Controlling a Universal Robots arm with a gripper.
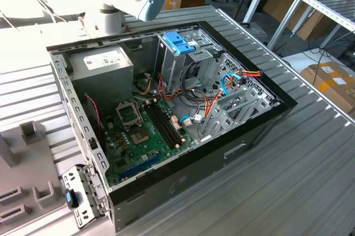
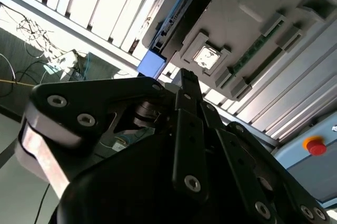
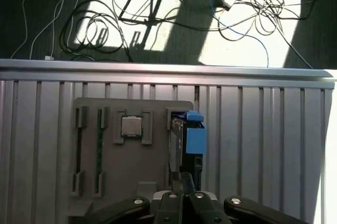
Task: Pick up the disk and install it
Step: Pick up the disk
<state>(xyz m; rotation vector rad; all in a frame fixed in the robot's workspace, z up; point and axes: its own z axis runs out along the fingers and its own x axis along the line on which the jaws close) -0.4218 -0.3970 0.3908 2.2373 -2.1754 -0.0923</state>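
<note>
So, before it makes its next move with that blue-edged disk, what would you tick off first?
1. The disk stands on edge in its slot of the grey holder: ok.
2. The hand is in line with the disk in the first wrist view: ok.
3. The hand has hold of the disk: no.
4. The chip in the neighbouring pocket sits apart from the disk: ok.
5. The computer case lies open on top: ok.
6. A free bay in the cage under the blue handle: cannot tell; cables crowd beside it.
</note>
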